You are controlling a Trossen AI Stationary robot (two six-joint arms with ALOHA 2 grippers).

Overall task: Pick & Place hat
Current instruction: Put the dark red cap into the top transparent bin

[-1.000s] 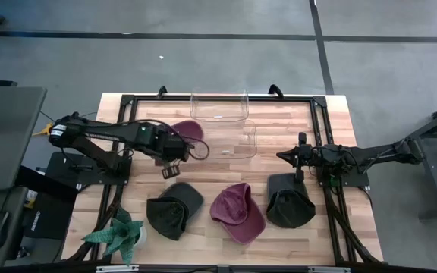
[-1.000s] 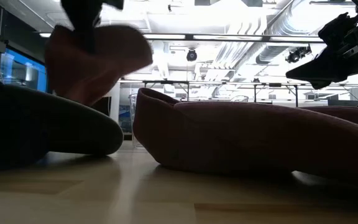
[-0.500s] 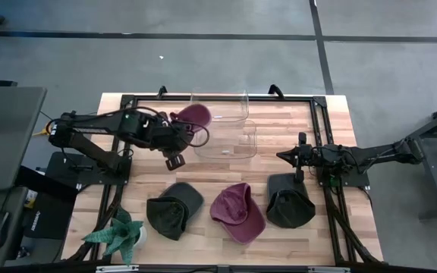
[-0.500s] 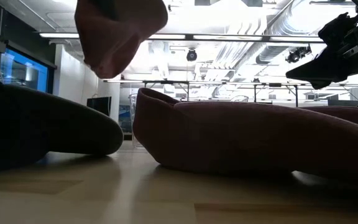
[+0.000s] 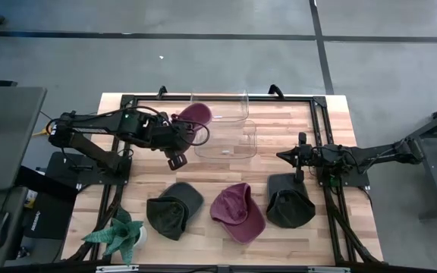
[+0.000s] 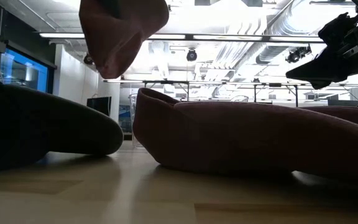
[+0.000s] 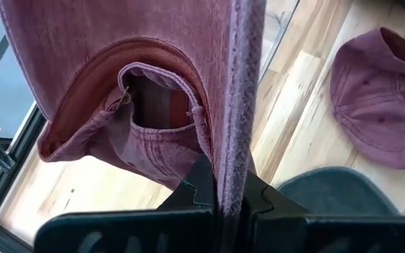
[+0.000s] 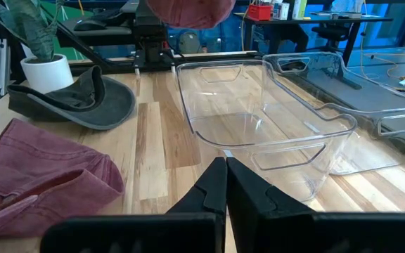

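Note:
My left gripper [image 5: 188, 130] is shut on a maroon cap [image 5: 194, 114], which it holds in the air over the near left corner of the clear bins. The low view shows this cap [image 6: 123, 31] high above the table. In the left wrist view the cap [image 7: 118, 63] fills the frame beyond the fingers, its rear opening showing. My right gripper [image 8: 223, 184] is shut on nothing and waits at the table's right side [image 5: 294, 158], just beyond a dark cap [image 5: 289, 202]. My left gripper pinches the maroon cap's rim edge [image 7: 238, 151] between its two fingers; the edge runs away from the fingertips, seen edge-on. The fingers reach from the table's left toward the right. The cap is lifted clear of the table and stands out past the fingers.
Two clear plastic bins stand at the far middle, one [image 5: 218, 106] behind the other [image 5: 227, 141]. A dark green cap [image 5: 174, 209], a second maroon cap [image 5: 237, 211] and the dark cap lie along the near half. A potted plant [image 5: 120, 235] stands at the near left corner.
My left gripper carried the maroon cap upward and toward the table's far right, to the clear bins, keeping its hold. Most of that travel came early in the second; since then it has barely moved. The cap now hangs higher in the low view.

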